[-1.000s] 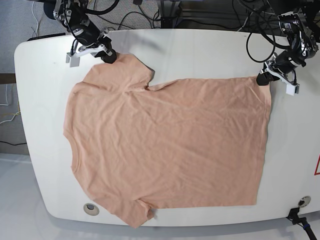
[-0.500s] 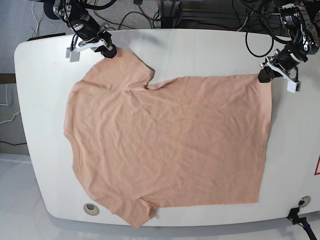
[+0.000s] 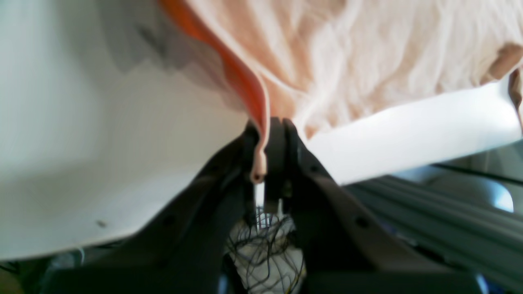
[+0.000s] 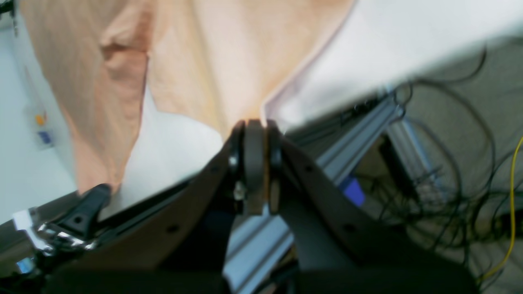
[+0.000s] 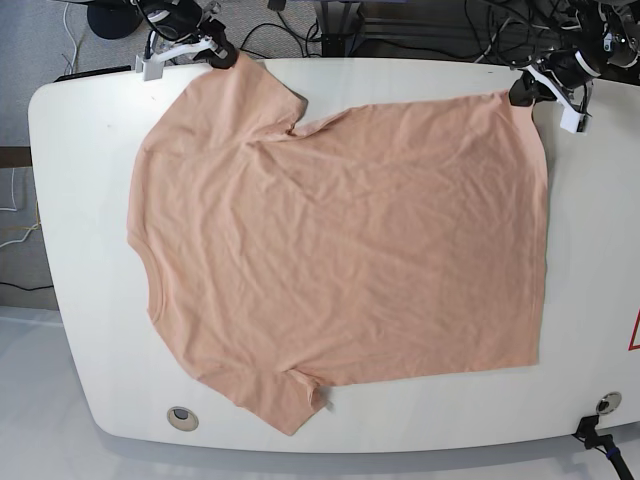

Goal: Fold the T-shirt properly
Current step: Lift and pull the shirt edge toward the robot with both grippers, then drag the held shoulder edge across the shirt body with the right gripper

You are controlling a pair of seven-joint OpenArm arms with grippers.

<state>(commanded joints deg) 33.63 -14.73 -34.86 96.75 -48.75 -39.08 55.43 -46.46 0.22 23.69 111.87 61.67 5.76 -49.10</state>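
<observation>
T-shirt: the peach T-shirt (image 5: 340, 250) lies spread flat across most of the white table (image 5: 80, 150), lightly wrinkled. The neckline sits at the base view's left edge, the hem at its right.

My left gripper: my left gripper (image 5: 522, 92) is at the far right corner of the table in the base view, clamped on the hem corner of the T-shirt. In the left wrist view the jaws are pressed together on a thin fold of peach fabric (image 3: 261, 134); its rolled edge hangs down between them.

My right gripper: my right gripper (image 5: 222, 58) is at the far left of the table in the base view, clenched on the edge of the upper sleeve. In the right wrist view the jaws are pressed together at the point (image 4: 255, 163) where the cloth narrows down to them. The cloth itself I can follow only as far as the jaw tips.

Near sleeve: the other sleeve (image 5: 290, 400) lies flat near the table's front edge, its end slightly bunched.

Table fittings: a round grommet (image 5: 181, 416) sits in the table near the front left in the base view, clear of the T-shirt. A second one (image 5: 605, 403) is near the front right.

Surroundings: black cables (image 5: 300, 25) lie on the floor beyond the far table edge.

Image quality: both wrist views are blurred, so fine detail of the grip is limited.
</observation>
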